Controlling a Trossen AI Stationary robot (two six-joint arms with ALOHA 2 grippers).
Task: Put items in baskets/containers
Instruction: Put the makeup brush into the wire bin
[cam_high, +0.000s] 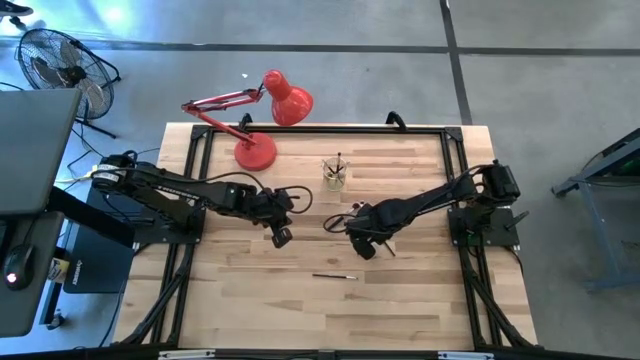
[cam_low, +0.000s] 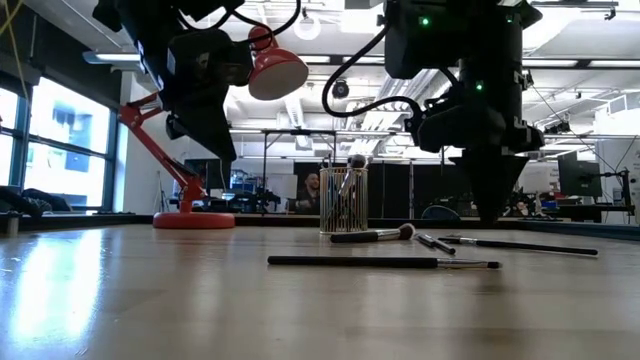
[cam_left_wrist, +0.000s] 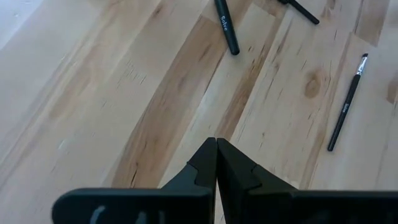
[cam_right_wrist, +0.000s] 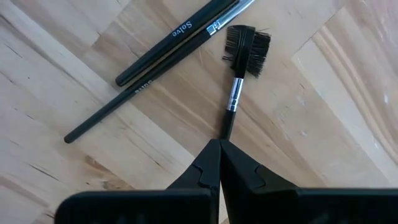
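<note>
- Right end effector (cam_right_wrist: 219, 146): fingers pressed together on nothing, above the thin handle of a comb-headed brush (cam_right_wrist: 247, 43), whose head sticks out ahead of the tips. The brush lies on the worktop (cam_high: 300, 310).
- Just beyond that brush head: two dark-handled brushes (cam_right_wrist: 168, 43) lie side by side on the wood, touching or nearly so.
- Left end effector (cam_left_wrist: 216, 158): fingers pressed together on nothing, hanging over bare wood; a dark brush (cam_left_wrist: 346, 106) lies ahead of it, apart.
- Glass cup (cam_high: 335, 172): up the worktop, between the two end effectors, already holding several brushes upright.
- Lone brush (cam_high: 334, 275) lies well apart, on the near side.
- Step judged: pick-up with the right arm.
- Next move calls for opening the fingers and closing them on the brush handle.
</note>
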